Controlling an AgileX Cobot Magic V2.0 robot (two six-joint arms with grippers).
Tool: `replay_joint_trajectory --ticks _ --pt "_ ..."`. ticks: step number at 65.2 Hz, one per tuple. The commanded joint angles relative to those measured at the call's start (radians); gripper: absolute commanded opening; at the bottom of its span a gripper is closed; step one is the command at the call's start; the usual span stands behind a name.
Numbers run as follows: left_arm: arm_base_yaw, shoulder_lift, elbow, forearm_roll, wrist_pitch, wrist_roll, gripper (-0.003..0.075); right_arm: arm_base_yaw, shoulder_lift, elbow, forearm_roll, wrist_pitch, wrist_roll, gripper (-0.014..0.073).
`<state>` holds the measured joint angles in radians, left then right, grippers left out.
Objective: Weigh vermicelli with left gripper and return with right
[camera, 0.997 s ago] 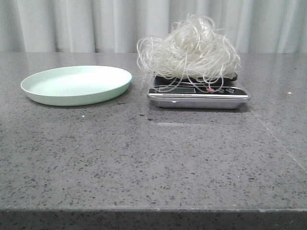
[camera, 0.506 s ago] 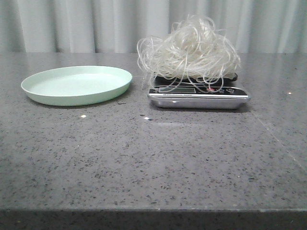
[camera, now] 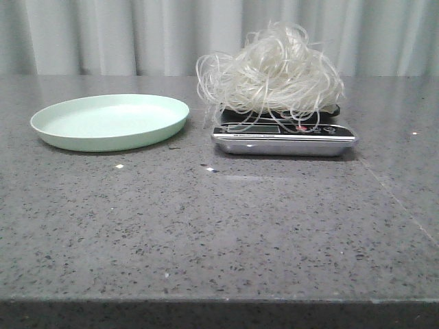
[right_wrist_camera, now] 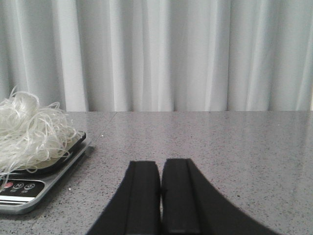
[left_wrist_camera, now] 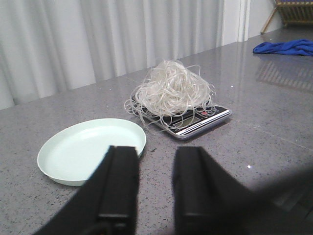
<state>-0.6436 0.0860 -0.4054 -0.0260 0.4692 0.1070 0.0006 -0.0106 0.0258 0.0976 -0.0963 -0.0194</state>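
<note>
Vermicelli: fluffy, translucent looped strands

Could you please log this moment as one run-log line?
vermicelli: on scale | plate: empty | left gripper: open, empty | right gripper: shut, empty

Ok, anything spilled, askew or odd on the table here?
Mostly tidy. The vermicelli sits on the scale, but loose strands droop over its display, partly covering it. The plate is empty and level.

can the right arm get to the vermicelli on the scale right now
Probably yes. The vermicelli sits uncovered on the scale, with bare table between it and the right gripper, whose fingers look shut and would need opening.
</note>
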Motion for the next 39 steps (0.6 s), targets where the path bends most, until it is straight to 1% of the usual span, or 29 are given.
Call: replay_joint_trajectory --ticks 1,4,21,28,32,33,36,39 --pt "0.002 0.011 -0.022 -0.016 -0.071 -0.002 0.015 -0.007 -0.016 -0.006 0.005 -0.086 -0.006 0.0187" --pt "0.002 0.011 -0.022 -0.018 -0.078 -0.002 0.0158 -0.007 -0.016 -0.006 0.005 -0.086 -0.006 0.0187" --pt "0.002 0.011 -0.022 -0.02 -0.078 -0.002 0.0146 -0.007 -0.016 -0.006 0.005 -0.086 -0.006 0.0187" --pt "0.002 0.011 -0.022 -0.022 -0.078 -0.002 0.0145 -0.007 -0.016 -0.006 0.005 -0.112 -0.006 0.0187" --pt "0.002 0.011 -0.022 -0.022 -0.078 -0.002 0.0145 -0.007 -0.016 -0.007 0.005 -0.165 -0.006 0.0187" --pt "0.002 0.011 -0.022 -0.022 -0.078 -0.002 0.0145 -0.007 -0.016 -0.007 0.007 -0.212 -0.006 0.0187" --pt "0.002 0.011 -0.022 -0.022 -0.078 -0.002 0.0145 -0.007 -0.016 -0.01 0.018 -0.293 0.003 0.0187" --pt "0.002 0.011 -0.022 -0.022 -0.078 -0.002 0.0145 -0.005 -0.016 -0.025 0.024 -0.337 0.019 0.0187"
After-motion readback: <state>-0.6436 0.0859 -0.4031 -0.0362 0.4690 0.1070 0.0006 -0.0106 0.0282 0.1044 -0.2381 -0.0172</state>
